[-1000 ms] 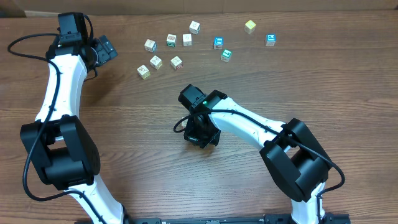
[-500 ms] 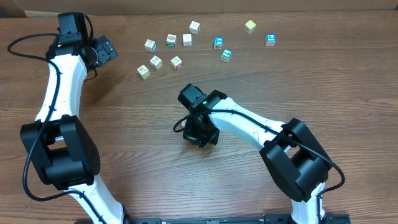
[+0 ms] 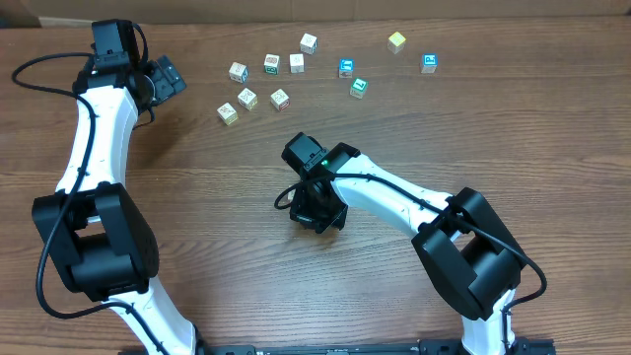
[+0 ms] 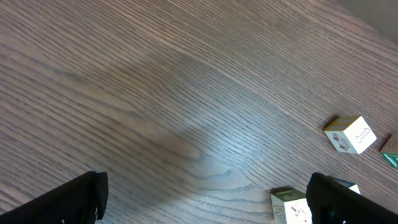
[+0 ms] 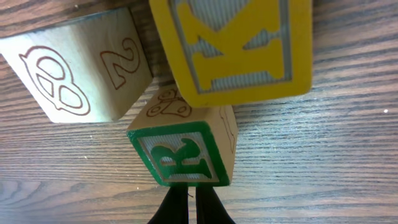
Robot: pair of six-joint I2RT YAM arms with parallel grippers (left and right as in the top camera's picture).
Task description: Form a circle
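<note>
The circle [image 5: 168,109] is bunched tight on the desk: green R cube [image 5: 183,155] at lower centre, tilted yellow K cube [image 5: 239,43] above it, whitish 2 cube [image 5: 78,68] at upper left.

The wood-grain worktop [image 3: 197,197] carries eleven small picture blocks [image 3: 279,99] scattered loosely along its far side (two blue-faced, one teal, one yellowish, the rest pale). The right wrist view shows three more bunched close together on the wood: a pale block with a brown 2 [image 5: 74,68], a yellow K block [image 5: 236,50] and a green R block [image 5: 183,152].
</note>
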